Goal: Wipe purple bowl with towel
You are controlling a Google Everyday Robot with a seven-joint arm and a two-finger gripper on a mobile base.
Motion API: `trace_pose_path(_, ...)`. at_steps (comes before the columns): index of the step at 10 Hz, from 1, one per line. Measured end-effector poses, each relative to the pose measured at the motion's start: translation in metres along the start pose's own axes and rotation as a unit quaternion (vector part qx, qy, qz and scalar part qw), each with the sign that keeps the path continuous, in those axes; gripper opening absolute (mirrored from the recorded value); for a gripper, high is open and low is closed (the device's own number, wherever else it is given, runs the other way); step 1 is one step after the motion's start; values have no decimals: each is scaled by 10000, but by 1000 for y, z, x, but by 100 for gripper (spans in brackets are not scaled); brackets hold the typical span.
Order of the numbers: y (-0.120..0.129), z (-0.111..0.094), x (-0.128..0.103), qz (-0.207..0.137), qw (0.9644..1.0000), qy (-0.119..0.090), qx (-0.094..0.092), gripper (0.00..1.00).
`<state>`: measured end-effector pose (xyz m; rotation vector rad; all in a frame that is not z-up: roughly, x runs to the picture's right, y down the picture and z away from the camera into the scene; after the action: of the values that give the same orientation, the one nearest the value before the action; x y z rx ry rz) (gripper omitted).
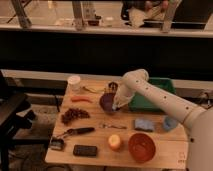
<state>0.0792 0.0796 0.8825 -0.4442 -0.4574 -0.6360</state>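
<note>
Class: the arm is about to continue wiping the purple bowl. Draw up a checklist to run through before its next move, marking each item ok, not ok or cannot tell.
1. Purple bowl stands upright on the table: ok.
2. Gripper is down at the bowl's right side: ok.
3. Towel is in the gripper: cannot tell. A blue cloth lies on the table, apart from the bowl.
4. Gripper is touching the bowl: cannot tell.
5. Inside of the bowl is free of items: cannot tell.
6. Room to the bowl's right: cannot tell. The green tray sits close behind the arm.
</note>
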Motion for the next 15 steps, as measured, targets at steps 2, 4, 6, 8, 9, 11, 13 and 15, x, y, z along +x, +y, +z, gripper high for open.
trace_pose_path(2,-13,6,6,-68,9999,86,16,0)
trace_pose_path(4,-31,14,-4,-206,9998,60,52,0)
trace_pose_path(6,-37,16,-17,-299,9995,-43,105,0)
trace_pose_path(8,-39,14,-32,-402,9989,-167,193,0)
trace_pose_path(9,-38,11,-38,-428,9986,-206,232,0)
trace_pose_path(11,-32,0,-49,-491,9981,-254,290,0)
trace_pose_path(13,-19,-11,-51,-442,9984,-227,284,0)
trace_pose_path(15,-2,-21,-44,-332,9990,-158,249,0)
